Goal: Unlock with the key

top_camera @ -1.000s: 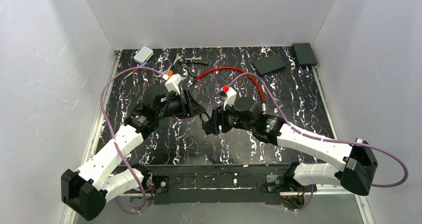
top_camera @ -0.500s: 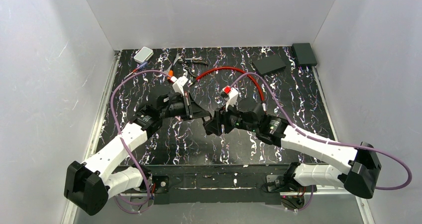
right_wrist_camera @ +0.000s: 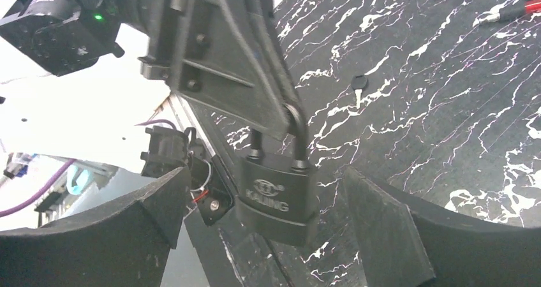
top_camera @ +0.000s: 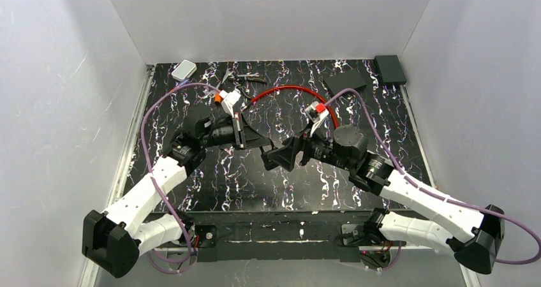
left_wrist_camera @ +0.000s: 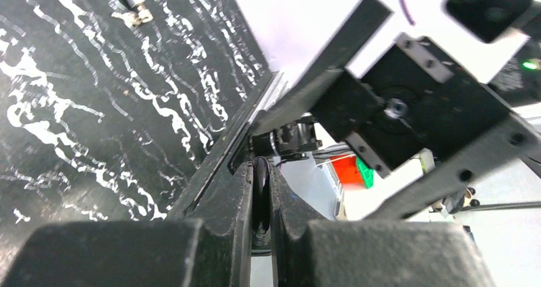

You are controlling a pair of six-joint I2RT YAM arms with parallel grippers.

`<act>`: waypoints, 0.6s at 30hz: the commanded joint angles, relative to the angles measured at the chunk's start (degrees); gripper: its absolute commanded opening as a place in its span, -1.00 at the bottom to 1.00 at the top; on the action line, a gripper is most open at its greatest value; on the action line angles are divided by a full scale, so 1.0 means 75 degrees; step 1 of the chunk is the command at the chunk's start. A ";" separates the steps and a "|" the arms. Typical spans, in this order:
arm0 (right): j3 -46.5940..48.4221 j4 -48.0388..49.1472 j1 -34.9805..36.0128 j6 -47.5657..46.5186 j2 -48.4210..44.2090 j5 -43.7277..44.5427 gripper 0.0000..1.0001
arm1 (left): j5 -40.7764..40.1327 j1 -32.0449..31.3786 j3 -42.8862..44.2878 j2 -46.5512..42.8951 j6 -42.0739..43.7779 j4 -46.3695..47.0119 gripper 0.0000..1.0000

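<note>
A black padlock (right_wrist_camera: pixel 277 194) hangs upright in the air by its shackle, which is pinched in my left gripper (right_wrist_camera: pixel 290 121). The left wrist view shows the left gripper (left_wrist_camera: pixel 260 166) shut, with the dark shackle (left_wrist_camera: pixel 260 194) between its fingers. My right gripper (right_wrist_camera: pixel 265 178) is open, with one finger on each side of the lock body and neither touching it. In the top view the left gripper (top_camera: pixel 261 147) and right gripper (top_camera: pixel 273 157) meet tip to tip over the middle of the table. A small black-headed key (right_wrist_camera: pixel 359 83) lies flat on the table beyond the lock.
A red cable (top_camera: pixel 287 90) arcs across the back of the black marbled table (top_camera: pixel 383 134). Small metal tools (top_camera: pixel 245 78) and a white box (top_camera: pixel 184 69) lie at the back left. Two black boxes (top_camera: pixel 344 83) (top_camera: pixel 390 69) sit at the back right. White walls enclose three sides.
My left gripper has shut on the padlock's shackle. My right gripper then opened off the lock body, and its arm swung back to the right.
</note>
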 commanded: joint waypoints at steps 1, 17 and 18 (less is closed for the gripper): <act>-0.0029 0.0385 -0.0368 0.0492 -0.0037 -0.0769 0.96 | 0.0843 0.0086 0.0777 -0.0426 -0.0611 0.1203 -1.00; -0.0077 0.1713 -0.0440 0.1302 0.0047 -0.1957 -0.46 | 0.1499 0.0101 0.1280 -0.0201 -0.1197 0.1910 -1.00; -0.0066 0.1716 -0.0440 0.1335 0.0037 -0.1961 -0.60 | 0.1471 0.0100 0.1265 -0.0188 -0.1184 0.1915 -1.00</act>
